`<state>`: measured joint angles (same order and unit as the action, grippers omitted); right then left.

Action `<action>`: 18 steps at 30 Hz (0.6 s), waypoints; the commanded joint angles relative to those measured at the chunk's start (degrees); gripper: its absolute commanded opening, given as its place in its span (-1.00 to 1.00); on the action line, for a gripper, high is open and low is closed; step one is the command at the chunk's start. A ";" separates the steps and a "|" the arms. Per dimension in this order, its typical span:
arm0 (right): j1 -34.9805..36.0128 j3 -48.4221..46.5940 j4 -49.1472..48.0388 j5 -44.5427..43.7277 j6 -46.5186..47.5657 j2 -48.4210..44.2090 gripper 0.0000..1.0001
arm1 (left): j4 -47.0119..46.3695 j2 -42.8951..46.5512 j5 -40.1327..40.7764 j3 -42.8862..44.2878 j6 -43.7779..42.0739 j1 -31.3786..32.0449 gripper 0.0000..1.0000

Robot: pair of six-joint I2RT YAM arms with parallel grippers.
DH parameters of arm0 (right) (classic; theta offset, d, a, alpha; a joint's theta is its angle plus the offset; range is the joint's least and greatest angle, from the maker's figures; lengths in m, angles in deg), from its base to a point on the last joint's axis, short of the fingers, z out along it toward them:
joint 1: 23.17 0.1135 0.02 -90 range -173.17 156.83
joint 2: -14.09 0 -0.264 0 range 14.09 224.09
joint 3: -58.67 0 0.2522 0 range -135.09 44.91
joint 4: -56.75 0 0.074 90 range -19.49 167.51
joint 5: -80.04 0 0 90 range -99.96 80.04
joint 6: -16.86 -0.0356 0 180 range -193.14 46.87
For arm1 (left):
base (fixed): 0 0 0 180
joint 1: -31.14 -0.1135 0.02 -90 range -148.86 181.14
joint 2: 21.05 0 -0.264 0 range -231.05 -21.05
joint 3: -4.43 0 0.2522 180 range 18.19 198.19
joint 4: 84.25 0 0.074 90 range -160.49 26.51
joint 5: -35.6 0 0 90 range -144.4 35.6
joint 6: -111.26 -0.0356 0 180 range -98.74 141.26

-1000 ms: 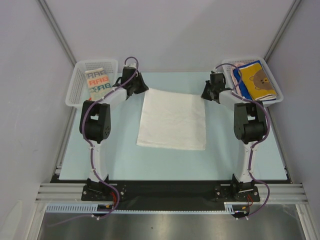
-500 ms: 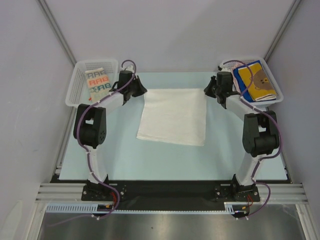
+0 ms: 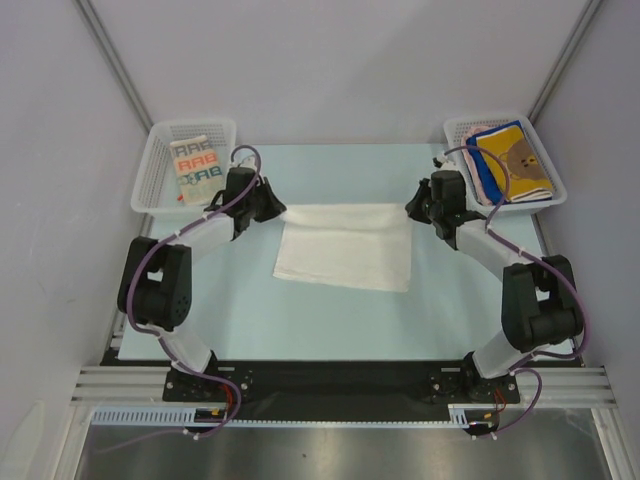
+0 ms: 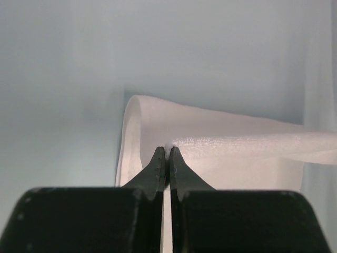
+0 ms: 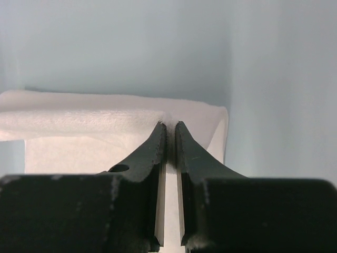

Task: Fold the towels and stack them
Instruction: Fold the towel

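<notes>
Top external shows one white towel [image 3: 345,250], two corners pinched by left fingers [image 4: 157,169] and right fingers [image 5: 160,142].

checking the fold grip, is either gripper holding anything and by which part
Both hold the plain white rectangular cloth towel: the left gripper pinches its far left corner, the right gripper its far right corner.

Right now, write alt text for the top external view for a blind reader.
The left arm and right arm each pinch a far corner of a white towel in shut jaws, its far edge lifted off the pale blue table. The left basket holds a lettered towel, the right basket a bear-print towel.
</notes>
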<state>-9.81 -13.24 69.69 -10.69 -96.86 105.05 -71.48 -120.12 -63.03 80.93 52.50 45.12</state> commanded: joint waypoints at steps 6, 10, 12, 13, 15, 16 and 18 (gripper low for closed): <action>0.08 8.31 0.11 -2.70 -2.55 -8.86 -1.00 | -1.38 6.43 3.96 -7.36 1.54 2.54 -1.00; 0.34 11.56 0.21 -1.64 -3.60 -10.36 -1.00 | -0.68 8.10 6.15 -9.91 2.24 3.51 -0.99; 0.61 13.58 -0.14 -0.94 -4.22 -11.41 -1.00 | -0.59 9.06 6.51 -11.41 3.03 3.60 -0.99; 0.78 14.11 -0.15 -1.02 -4.31 -11.68 -1.00 | -0.41 9.41 7.04 -11.76 3.12 3.69 -0.99; 1.14 15.69 -0.06 -0.85 -4.92 -12.21 -1.00 | 0.55 9.86 8.09 -12.81 3.21 4.13 -0.99; 1.22 16.13 -0.23 -0.59 -4.93 -12.29 -1.00 | 0.55 10.29 8.44 -13.17 3.21 4.21 -0.99; 1.57 18.06 -0.67 0.03 -5.36 -13.17 -0.78 | 2.03 10.47 10.19 -14.04 3.29 4.39 -0.99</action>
<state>-8.36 2.89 70.06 -9.90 -101.19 94.30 -70.89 -112.51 -58.22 68.14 54.95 49.38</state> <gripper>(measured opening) 0.125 0.023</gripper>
